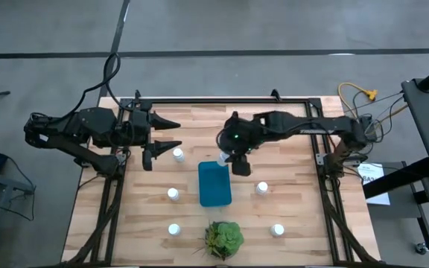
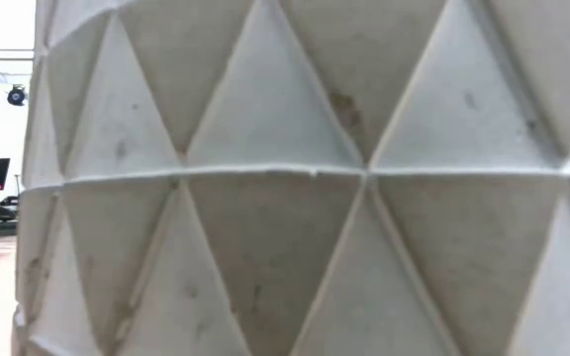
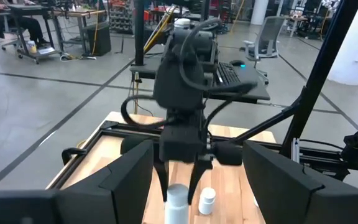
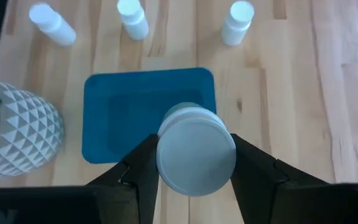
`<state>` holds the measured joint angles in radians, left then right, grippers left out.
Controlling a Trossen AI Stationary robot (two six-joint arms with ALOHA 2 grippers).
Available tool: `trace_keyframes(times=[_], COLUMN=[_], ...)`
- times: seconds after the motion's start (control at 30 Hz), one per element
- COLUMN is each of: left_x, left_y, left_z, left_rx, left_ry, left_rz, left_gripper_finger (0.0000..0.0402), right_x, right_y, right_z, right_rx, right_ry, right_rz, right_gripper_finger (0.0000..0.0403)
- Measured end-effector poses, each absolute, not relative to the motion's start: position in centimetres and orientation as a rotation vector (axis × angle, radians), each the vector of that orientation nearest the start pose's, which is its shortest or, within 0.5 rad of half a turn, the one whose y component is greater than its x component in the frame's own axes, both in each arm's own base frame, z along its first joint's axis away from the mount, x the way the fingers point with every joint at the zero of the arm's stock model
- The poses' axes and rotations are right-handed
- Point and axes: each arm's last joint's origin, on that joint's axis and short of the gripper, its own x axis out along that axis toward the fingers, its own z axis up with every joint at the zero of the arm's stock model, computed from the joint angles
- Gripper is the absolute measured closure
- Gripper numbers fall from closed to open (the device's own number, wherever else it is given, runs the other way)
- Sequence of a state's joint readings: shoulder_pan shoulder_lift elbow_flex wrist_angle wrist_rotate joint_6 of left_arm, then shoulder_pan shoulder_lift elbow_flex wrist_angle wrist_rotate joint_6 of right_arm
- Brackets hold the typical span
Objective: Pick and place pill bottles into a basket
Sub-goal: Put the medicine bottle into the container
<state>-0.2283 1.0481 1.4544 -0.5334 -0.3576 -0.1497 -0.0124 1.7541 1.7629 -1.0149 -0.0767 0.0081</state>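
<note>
Nearest, filling the low view: white faceted plant pot (image 2: 285,198). Over the far end of the teal basket (image 4: 135,99), right pincer (image 4: 194,168) pinching a pill bottle (image 4: 196,151) by its cap end, well above the basket's rim. Around the basket on the counter (image 1: 296,201), five more pill bottles (image 1: 173,194) standing apart. Left of the basket, left pincer (image 1: 171,134) spread, empty.

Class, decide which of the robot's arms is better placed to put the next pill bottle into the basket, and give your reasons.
Right. The right gripper holds a pill bottle over the teal basket. The left gripper waits open near the table's left side.
</note>
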Motion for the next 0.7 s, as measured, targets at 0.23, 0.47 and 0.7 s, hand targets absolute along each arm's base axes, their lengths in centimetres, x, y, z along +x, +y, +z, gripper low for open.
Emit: trace_keyframes(times=[0.23,0.47,0.7], left_x=[18.1,18.1,18.1], left_y=[-3.2,-3.2,-3.2], left_z=[47.2,47.2,47.2], left_rx=[-0.113,-0.113,-0.113], left_ry=[0.111,0.111,0.112], left_rz=[0.138,0.138,0.138], left_gripper_finger=[0.0171,0.0171,0.0171], right_x=[38.1,40.0,41.7], right_y=[-0.2,-0.3,-0.3], right_z=[32.2,28.8,25.6], right_rx=[0.016,-0.031,-0.043], right_ry=[1.063,1.145,1.201], right_rz=[0.08,0.112,0.132], right_gripper_finger=[0.0254,0.0254,0.0254])
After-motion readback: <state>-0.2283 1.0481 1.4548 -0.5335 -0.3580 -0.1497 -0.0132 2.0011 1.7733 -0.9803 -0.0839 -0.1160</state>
